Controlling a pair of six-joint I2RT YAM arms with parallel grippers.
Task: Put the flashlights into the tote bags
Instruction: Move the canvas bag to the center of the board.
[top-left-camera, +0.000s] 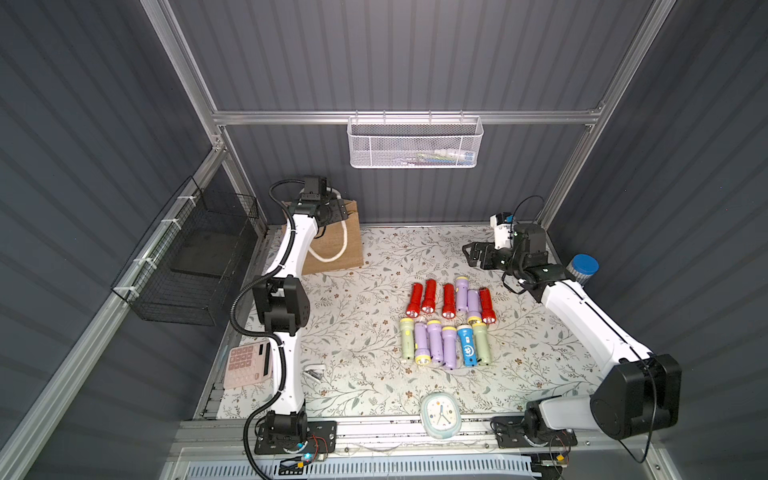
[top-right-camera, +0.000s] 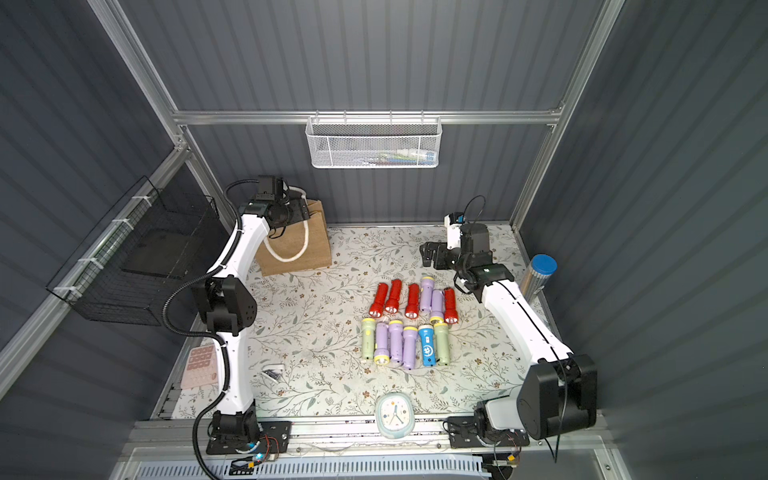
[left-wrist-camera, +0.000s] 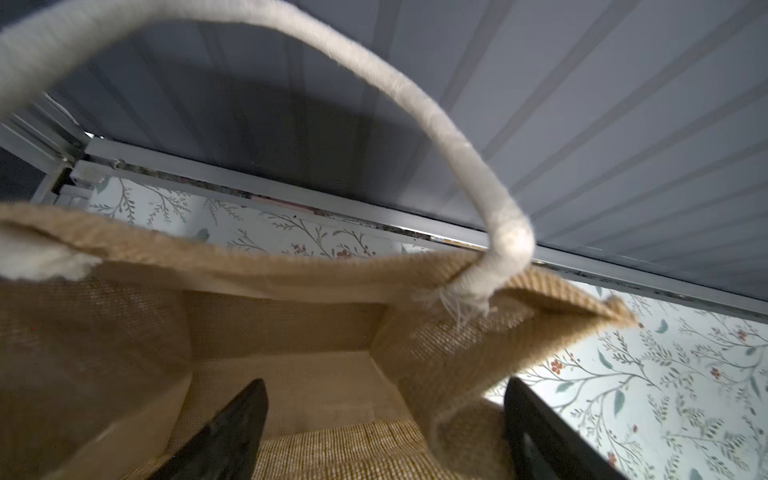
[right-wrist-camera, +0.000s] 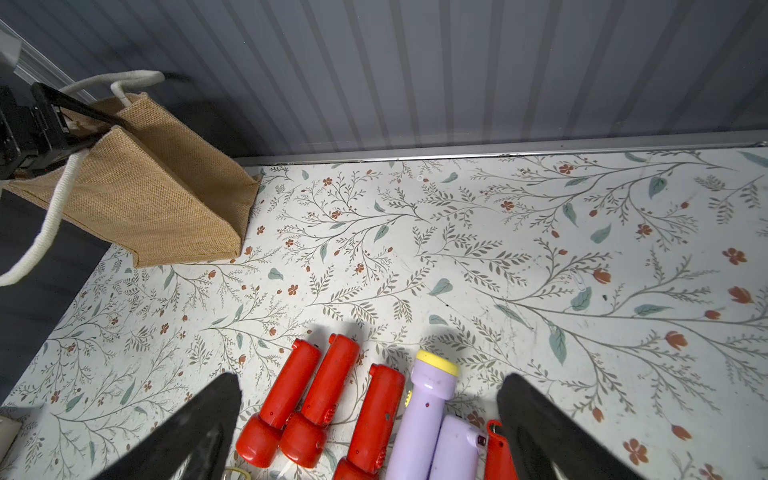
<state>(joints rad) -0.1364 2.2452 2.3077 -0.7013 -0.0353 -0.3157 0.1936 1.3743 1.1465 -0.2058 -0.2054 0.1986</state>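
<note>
There are four red flashlights (top-left-camera: 428, 296), five lavender flashlights (top-left-camera: 434, 340) with yellow heads, two pale green flashlights (top-left-camera: 407, 338) and one blue flashlight (top-left-camera: 467, 349), twelve together. There is one burlap tote bag (top-left-camera: 353, 245) with two white rope handles (top-left-camera: 344, 239), one white mesh basket (top-left-camera: 415, 143) and one black wire basket (top-left-camera: 187, 266). There are also one pink calculator (top-left-camera: 245, 365), one clock (top-left-camera: 440, 415) and one silver cylinder (top-left-camera: 584, 268) with a blue cap.

The tote bag (right-wrist-camera: 166, 195) is coarse, matt woven burlap with fuzzy white rope handles (left-wrist-camera: 505, 241). The flashlights (right-wrist-camera: 291, 395) are smooth, glossy plastic. The table (right-wrist-camera: 498, 249) has a smooth printed covering.
</note>
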